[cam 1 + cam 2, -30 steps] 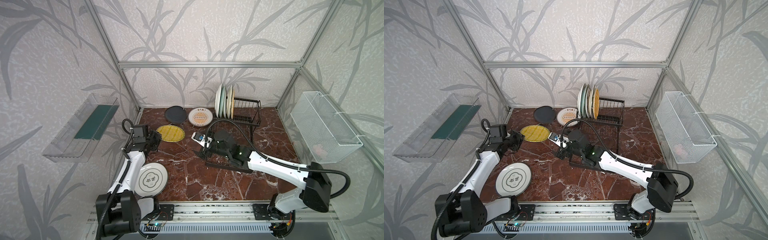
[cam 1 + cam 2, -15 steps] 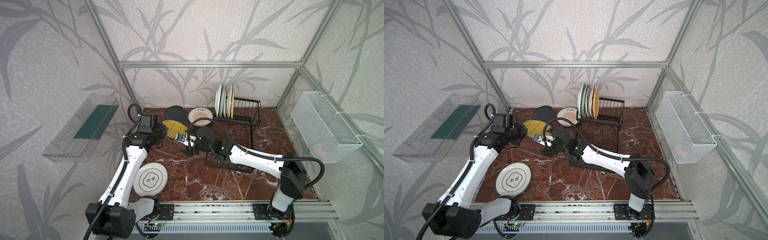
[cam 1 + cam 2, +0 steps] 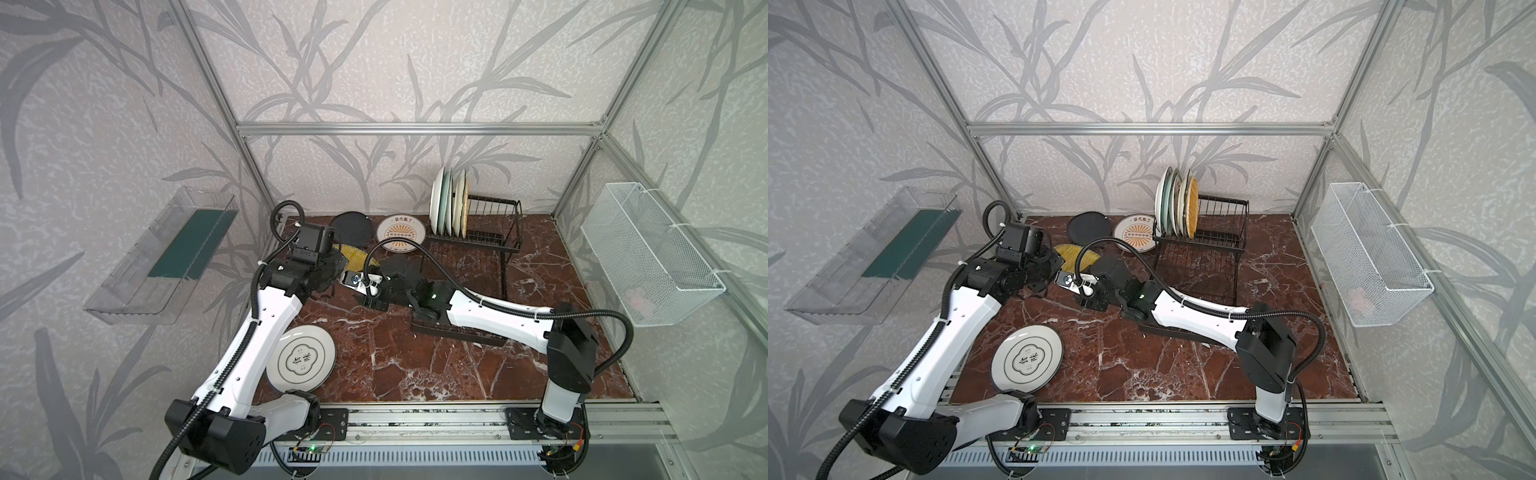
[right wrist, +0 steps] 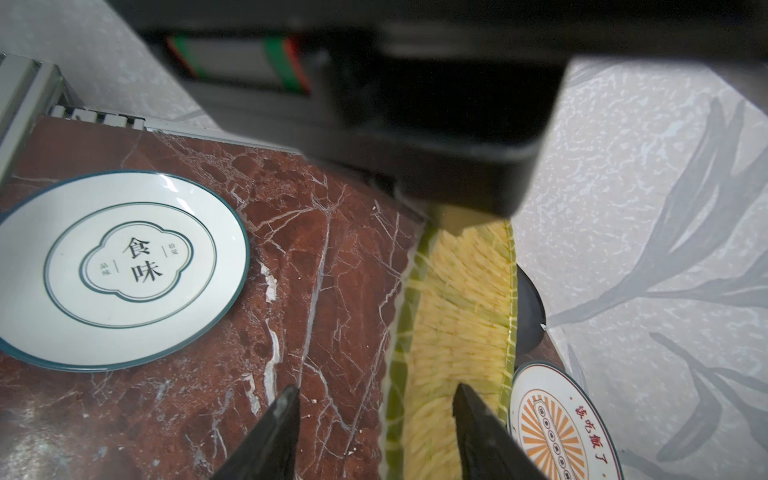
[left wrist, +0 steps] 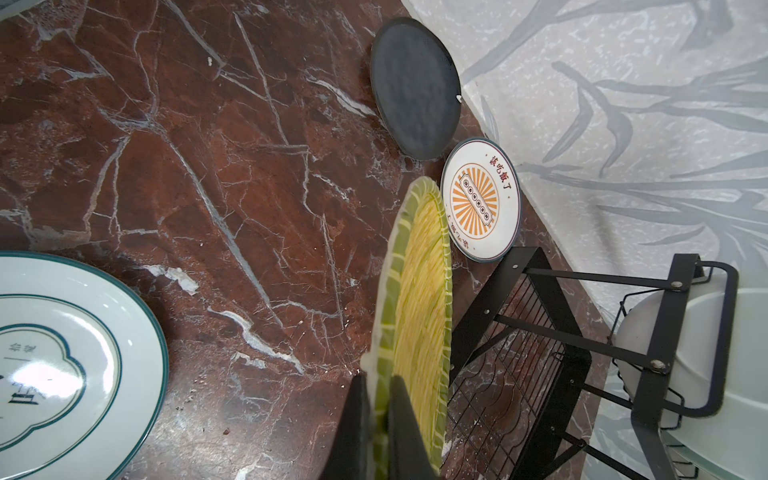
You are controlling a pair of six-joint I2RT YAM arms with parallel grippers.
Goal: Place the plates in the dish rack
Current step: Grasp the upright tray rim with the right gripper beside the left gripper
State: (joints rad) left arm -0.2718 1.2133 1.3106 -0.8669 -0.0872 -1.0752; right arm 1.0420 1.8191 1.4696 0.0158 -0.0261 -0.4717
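The yellow woven plate (image 5: pixel 419 299) is held on edge, mid-left in the far half of the marble table (image 3: pixel 415 365), just left of the dish rack (image 3: pixel 494 245). Its rim is clenched by the left gripper (image 5: pixel 380 386) — in the left wrist view, fingers are seen pressed on both faces. From the opp. side the right gripper (image 4: pixel 376 395) is set astride the rim. One finger is over the marble and one over the woven face, w/ gaps visible on both sides, so nothing is pinched yet. The step in hand is judged to be a handover, left to right.

To be done well: the right jaws should be brought fully home on the rim, w/ a deep bite past the raised lip, before anything is let go by the left. The plate should be kept near vertical, so it can be lowered into a free slot right of the racked plates (image 3: pixel 451 203) at the rack's left end. The rack's wires should not be clipped on the way — a knock could twist the plate in the grip.

Left flat on the table: black plate (image 3: pixel 353 228) and sunburst plate (image 3: pixel 401 239) at the far edge, white dark-rimmed plate (image 3: pixel 301 361) near-left.
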